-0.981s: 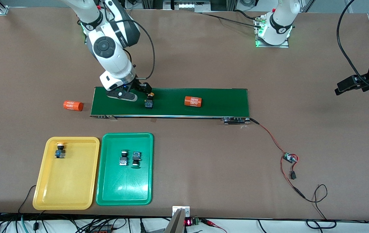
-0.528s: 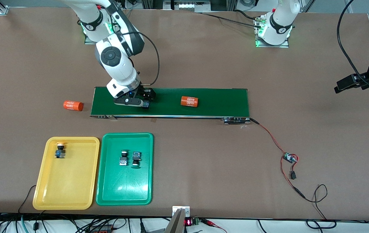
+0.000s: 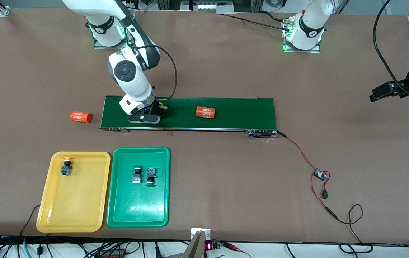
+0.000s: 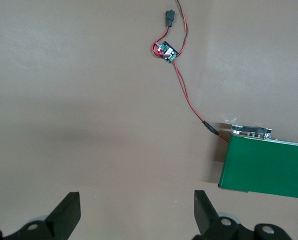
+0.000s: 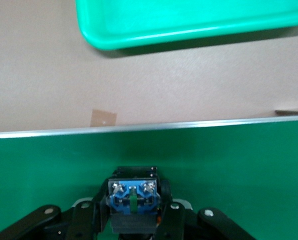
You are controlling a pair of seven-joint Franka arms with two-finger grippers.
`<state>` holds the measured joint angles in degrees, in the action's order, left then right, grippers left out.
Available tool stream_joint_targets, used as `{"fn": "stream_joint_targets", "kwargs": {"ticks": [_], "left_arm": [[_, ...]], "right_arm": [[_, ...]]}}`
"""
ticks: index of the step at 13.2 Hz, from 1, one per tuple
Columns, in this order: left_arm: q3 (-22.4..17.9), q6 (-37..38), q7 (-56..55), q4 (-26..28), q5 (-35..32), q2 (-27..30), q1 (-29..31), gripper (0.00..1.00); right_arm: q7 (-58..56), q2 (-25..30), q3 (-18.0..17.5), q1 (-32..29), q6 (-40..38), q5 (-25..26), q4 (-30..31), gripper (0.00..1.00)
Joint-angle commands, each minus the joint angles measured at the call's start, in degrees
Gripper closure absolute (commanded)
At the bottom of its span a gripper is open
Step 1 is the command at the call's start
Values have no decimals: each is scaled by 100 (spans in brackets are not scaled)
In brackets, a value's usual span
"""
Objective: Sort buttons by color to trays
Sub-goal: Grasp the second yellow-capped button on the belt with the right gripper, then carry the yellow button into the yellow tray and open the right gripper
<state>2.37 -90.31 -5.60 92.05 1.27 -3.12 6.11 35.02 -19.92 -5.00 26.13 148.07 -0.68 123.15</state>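
My right gripper (image 3: 154,115) is down on the dark green conveyor belt (image 3: 233,114), shut on a button (image 5: 133,197). In the right wrist view the button's blue-and-black body sits between the fingers (image 5: 171,217), its cap hidden. One yellow-capped button (image 3: 66,166) lies in the yellow tray (image 3: 73,224). Two buttons (image 3: 137,175) (image 3: 150,175) lie in the green tray (image 3: 138,215); its rim (image 5: 189,22) also shows in the right wrist view. My left gripper (image 3: 374,97) waits, raised over the left arm's end of the table, open (image 4: 136,202) with nothing between its fingers.
An orange cylinder (image 3: 205,112) rides on the belt, toward the left arm's end from my right gripper. Another orange cylinder (image 3: 81,117) lies on the table off the belt's end. A small circuit board (image 3: 321,175) with red wires trails from the belt's motor end (image 3: 262,133).
My right gripper dropped onto the belt over the button and closed on it. The orange cylinder on the belt drifted toward the right arm's end. The left arm held still.
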Motion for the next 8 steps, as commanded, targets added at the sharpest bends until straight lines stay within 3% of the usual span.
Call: {"fn": "stream_joint_targets", "kwargs": {"ticks": [1,4,8], "left_arm": [[18,127,-46,76,40,101,31,0],[26,215,-55,67,48,109,22,0],[26,224,-55,67,48,110,22,0]], "right_arm": [[-101,58,-19,-274,-390,68,-404,94],[-293,-11,-10,-625,-1567,85,-1483,94],[-1803,-405,-10,-1477,-2106,42,-2486,94]]}}
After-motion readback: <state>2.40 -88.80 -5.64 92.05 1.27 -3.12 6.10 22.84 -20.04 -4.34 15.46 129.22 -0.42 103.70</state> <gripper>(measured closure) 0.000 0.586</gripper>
